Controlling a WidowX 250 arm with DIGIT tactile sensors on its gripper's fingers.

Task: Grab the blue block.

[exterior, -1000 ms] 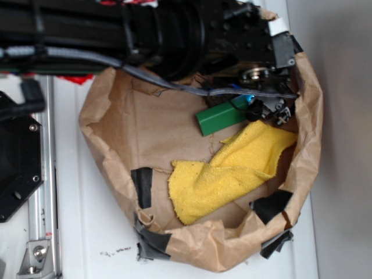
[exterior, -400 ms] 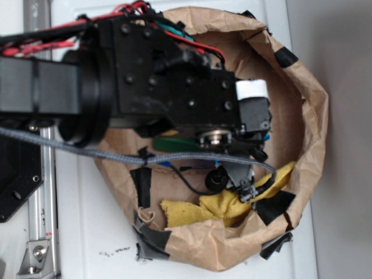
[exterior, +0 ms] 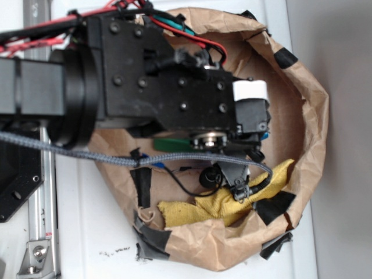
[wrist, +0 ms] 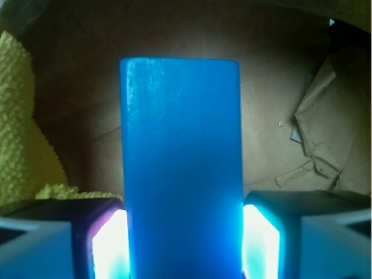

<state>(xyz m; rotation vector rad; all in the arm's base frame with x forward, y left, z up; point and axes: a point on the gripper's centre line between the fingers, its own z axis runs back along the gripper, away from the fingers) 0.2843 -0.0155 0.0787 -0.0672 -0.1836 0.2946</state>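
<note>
Wrist view shows the blue block (wrist: 181, 168) standing between the two fingers (wrist: 107, 244) of the gripper (wrist: 185, 247), one finger at 7 o'clock and the other at 5 o'clock of the picture. Both inner pads touch the long sides of the block, so the fingers are closed on it, only as wide as the block itself. The block reaches from the bottom edge almost to the top of the picture, and its flat face is smooth and bright. Behind it lies the brown paper floor of a bag (wrist: 279, 87), with a crumpled fold at 3 o'clock. A yellow cloth (wrist: 23, 128) lies at 9 o'clock, beside the left pad. On the exterior view the black arm (exterior: 145, 81) covers most of the paper bag (exterior: 311, 133), and the gripper (exterior: 263, 135) is low inside it, near the middle. Only a small blue spot shows there, at the fingers. A green bar (exterior: 171, 143) looks out from under the arm at the centre, and the yellow cloth (exterior: 203, 212) lies at 6 o'clock.
</note>
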